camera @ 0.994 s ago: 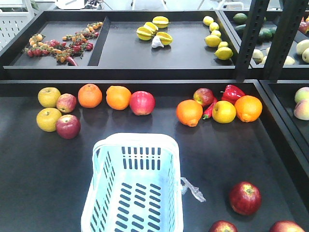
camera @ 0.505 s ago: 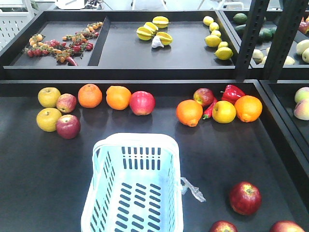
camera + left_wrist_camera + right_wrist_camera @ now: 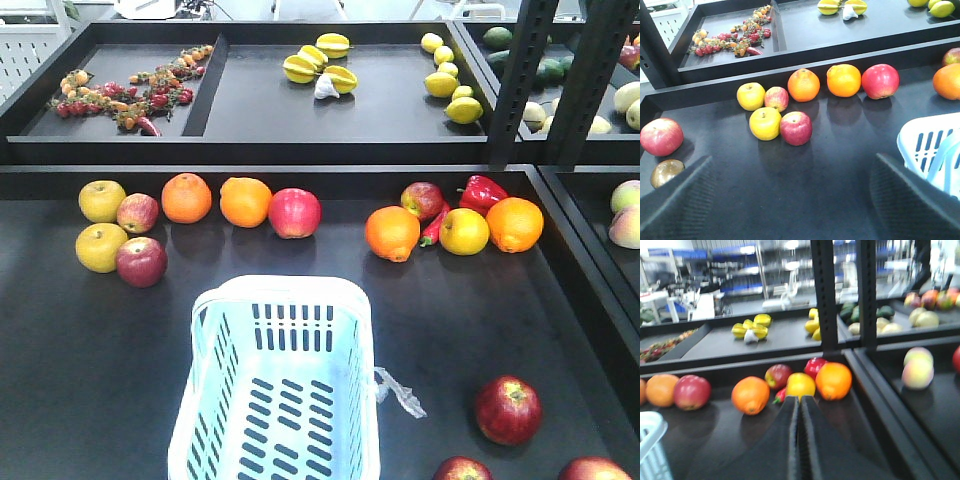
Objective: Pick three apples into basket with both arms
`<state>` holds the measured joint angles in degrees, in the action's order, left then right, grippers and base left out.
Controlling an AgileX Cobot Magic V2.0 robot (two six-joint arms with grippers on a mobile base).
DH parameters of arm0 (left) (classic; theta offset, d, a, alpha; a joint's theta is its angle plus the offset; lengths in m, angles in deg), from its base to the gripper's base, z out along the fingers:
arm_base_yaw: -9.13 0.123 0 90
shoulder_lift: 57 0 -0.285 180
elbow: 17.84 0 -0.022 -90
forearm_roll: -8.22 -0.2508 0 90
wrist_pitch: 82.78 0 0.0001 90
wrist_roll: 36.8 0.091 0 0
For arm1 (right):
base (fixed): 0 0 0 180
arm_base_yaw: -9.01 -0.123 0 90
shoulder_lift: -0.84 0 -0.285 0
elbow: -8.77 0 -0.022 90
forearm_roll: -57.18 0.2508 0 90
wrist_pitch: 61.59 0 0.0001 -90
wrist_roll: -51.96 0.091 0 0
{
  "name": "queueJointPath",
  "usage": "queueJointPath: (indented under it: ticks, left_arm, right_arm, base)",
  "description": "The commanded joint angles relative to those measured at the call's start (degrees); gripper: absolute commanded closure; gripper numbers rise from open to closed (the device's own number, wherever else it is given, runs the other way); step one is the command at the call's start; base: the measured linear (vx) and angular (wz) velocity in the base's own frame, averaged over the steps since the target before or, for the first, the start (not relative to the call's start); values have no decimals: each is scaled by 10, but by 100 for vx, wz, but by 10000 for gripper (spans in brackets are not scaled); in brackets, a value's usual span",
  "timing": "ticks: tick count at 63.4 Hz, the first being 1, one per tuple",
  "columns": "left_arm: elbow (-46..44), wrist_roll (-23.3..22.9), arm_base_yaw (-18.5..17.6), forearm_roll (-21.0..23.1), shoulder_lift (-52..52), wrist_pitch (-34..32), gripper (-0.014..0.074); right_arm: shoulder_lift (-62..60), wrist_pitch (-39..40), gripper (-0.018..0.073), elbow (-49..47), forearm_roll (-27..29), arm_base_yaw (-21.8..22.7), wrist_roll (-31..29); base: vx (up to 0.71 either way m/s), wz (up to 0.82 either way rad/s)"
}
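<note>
Pale blue basket [image 3: 280, 288] sits at the front middle of the black tabletop [image 3: 80, 380]. 3 dark red apples [image 3: 508, 409] lie to its right, near the front right corner, apart from it. Left end effector [image 3: 792, 162] gapes wide, holding nothing; right end effector [image 3: 799, 407] is pressed closed, gripping nothing.

Two oranges [image 3: 186, 198] sit side by side at the back of the black counter [image 3: 90, 370], with two yellow apples [image 3: 101, 247] to their left. A red pepper [image 3: 482, 191] lies further right. The rear tray [image 3: 260, 115] holds star fruits [image 3: 318, 62], lemons [image 3: 448, 82] and small tomatoes [image 3: 125, 92].
</note>
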<state>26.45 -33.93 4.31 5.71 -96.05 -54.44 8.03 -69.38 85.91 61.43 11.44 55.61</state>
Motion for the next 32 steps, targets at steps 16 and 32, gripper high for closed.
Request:
queueJointPath:
  ticks: [16, 32]
  left_arm:
    - [-14, -1, 2, 1, -3, -37, 4]
    - [-14, -1, 2, 1, -3, -37, 4]
  right_arm:
    - [179, -178, 568, -191, 43, 3, -1]
    - [370, -406, 568, -343, 38, 3, -108]
  base:
    - [0, 0]
    - [0, 0]
